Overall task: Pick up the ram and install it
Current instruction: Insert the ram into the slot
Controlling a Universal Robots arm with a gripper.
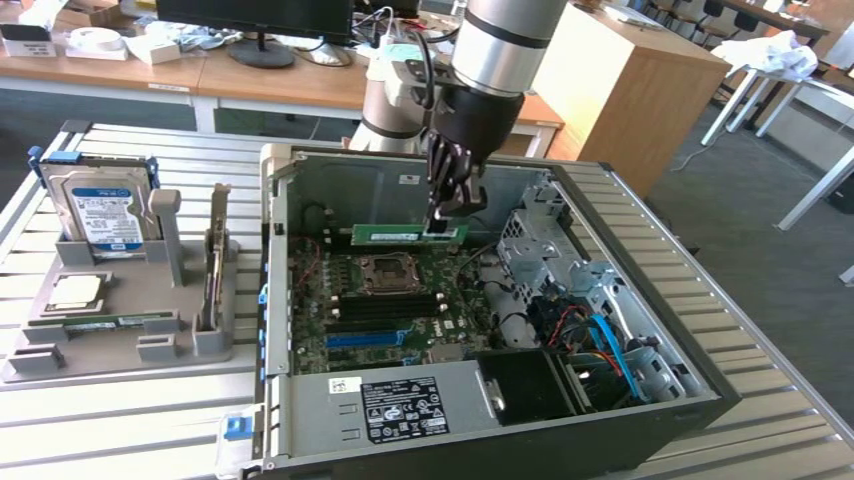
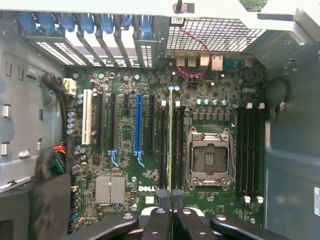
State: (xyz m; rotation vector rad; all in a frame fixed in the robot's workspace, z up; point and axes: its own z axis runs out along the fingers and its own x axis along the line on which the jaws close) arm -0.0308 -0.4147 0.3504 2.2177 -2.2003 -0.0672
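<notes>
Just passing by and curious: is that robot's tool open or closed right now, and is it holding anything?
Tool: closed, holding the ram over the motherboard in the open computer case.

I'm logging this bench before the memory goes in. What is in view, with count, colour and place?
ram: two, green, one in the gripper, edge-down over the motherboard, one in the holder
computer case: one, black and grey, side open, middle of the table
motherboard: one, dark green, inside the case
processor socket: one, silver frame, between the memory slots
hard drive: one, silver with blue-white label, upright in the holder
processor chip: one, silver, flat in the holder
holder: one, grey, exterior view's left of the case
table: one, slatted metal, under the case and holder
gripper: one, black, shut on the ram
arm: one, silver and black, above the case
</notes>
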